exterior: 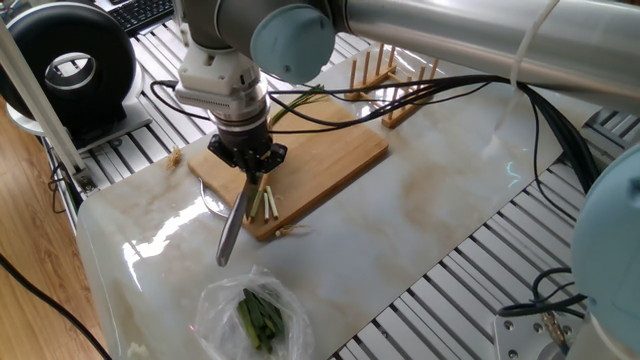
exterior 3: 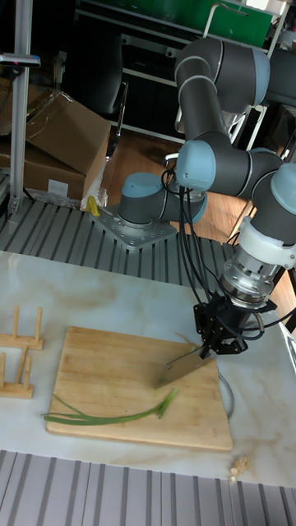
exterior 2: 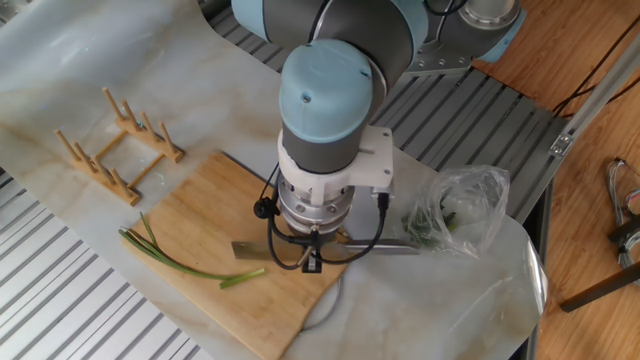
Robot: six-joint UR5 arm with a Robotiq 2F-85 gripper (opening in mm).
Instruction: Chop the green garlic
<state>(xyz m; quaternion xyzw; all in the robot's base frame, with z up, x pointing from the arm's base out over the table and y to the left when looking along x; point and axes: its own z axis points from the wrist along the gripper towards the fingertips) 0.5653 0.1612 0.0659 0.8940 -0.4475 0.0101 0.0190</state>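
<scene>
The gripper [exterior: 250, 160] is clamped on the handle of a knife [exterior: 233, 222], whose grey metal handle slants down and out past the edge of the cutting board [exterior: 330, 155] toward the near edge of the table [exterior: 440, 210] in one fixed view. In the tall fixed view the gripper [exterior 3: 219, 335] hangs over the board's right end and the knife blade [exterior 3: 182, 366] angles down onto the wood, its tip just above the cut end of the green garlic [exterior 3: 111, 416].

The green garlic stalk lies along the board's [exterior 3: 123, 370] long front edge in that view, thin green leaves trailing toward the left end and a thicker green stub turned up toward the blade. In the other fixed view the same stalk [exterior 2: 190, 268] curves across the board [exterior 2: 200, 225], its leafy tips reaching just over the board's edge onto the table. A few short pale cut sticks [exterior: 268, 203] lie on the board just beside the handle in one fixed view.

A wooden peg rack [exterior 2: 115, 145] stands on the table beyond the board's far end, apart from it. Near the opposite table corner sits a clear plastic bag [exterior: 250, 315] holding dark green leaves, close to the end of the knife's handle but not touching it. A small pale scrap [exterior 3: 238, 467] lies on the table off the board's corner.
</scene>
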